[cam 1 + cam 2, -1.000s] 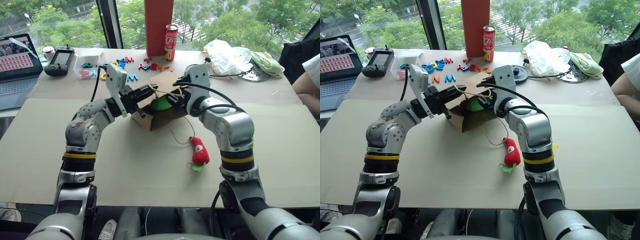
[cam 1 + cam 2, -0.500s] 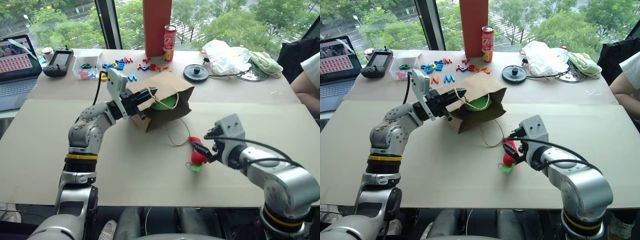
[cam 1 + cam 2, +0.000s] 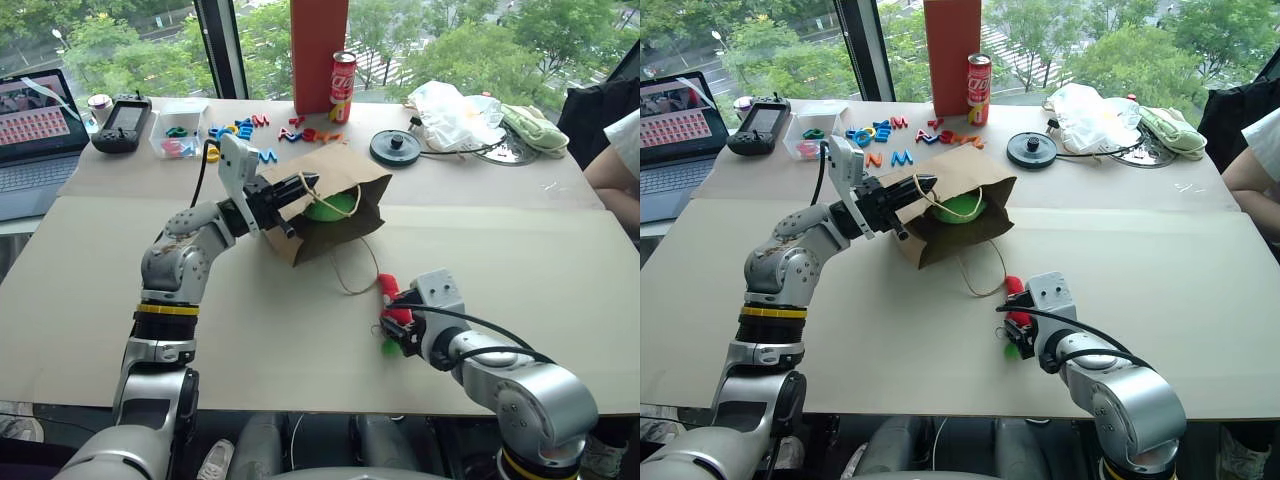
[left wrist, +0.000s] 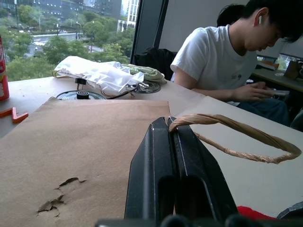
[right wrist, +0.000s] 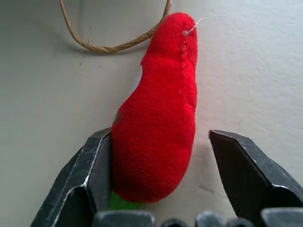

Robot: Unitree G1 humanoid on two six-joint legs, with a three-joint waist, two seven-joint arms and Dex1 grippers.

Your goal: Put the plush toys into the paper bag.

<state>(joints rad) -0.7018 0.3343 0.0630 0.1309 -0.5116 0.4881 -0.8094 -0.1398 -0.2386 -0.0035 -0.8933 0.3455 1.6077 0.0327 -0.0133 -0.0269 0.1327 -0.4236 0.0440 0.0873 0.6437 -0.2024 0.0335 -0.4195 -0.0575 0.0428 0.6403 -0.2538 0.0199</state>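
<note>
1 toy, the lime-green blob point(image 3: 325, 207), already sits inside the paper bag point(image 3: 330, 200); the red chili toy point(image 5: 158, 113) lies near you on the table point(image 3: 560, 270). Your right gripper point(image 5: 161, 189) has just dropped from the bag to straddle it, jaws part-open, 1 finger touching, not yet clamped. Your left gripper point(image 4: 173, 165) stays shut on the twine handle point(image 4: 236, 137). Nothing blocks the lift; the can point(image 3: 342, 72), letters point(image 3: 240, 128) and white plastic bag point(image 3: 450, 105) sit far behind.

Between the right gripper's point(image 5: 161, 184) black fingers lies the red chili toy point(image 5: 158, 118), green at its tip. The brown paper bag point(image 3: 330, 195) by the left gripper point(image 3: 300, 188) shows a lime-green plush point(image 3: 325, 207) inside, with tan twine handles point(image 4: 236, 135).
</note>
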